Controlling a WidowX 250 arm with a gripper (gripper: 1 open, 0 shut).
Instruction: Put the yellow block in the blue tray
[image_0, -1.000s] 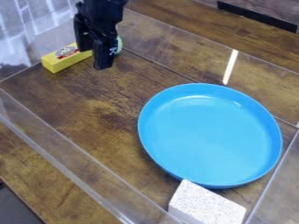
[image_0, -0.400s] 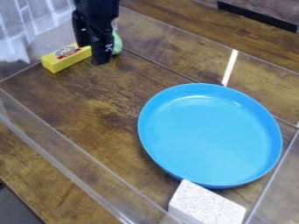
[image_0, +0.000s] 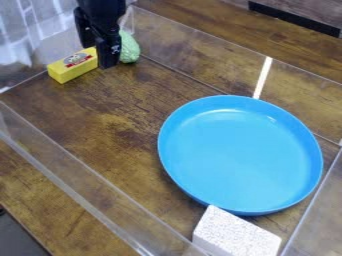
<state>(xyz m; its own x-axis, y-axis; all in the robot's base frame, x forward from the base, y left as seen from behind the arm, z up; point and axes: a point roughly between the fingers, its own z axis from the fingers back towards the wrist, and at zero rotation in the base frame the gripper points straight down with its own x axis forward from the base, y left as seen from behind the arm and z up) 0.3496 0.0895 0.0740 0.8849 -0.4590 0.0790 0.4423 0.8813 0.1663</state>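
The yellow block (image_0: 74, 66) lies flat on the wooden table at the upper left, a small bar with a reddish mark on top. My black gripper (image_0: 100, 58) hangs just to its right, fingers pointing down and open, close beside the block's right end with nothing between them. The blue tray (image_0: 181, 170) sits at the lower right, round, shallow and empty, well away from the gripper and block.
A green bumpy object (image_0: 130, 48) sits right behind the gripper. A white speckled foam block (image_0: 235, 233) lies at the tray's front edge. Clear plastic walls (image_0: 54, 150) border the table area on the left and front.
The gripper has shifted left and slightly back, nearer the yellow block's right end, uncovering the green object. The block and tray have not moved.
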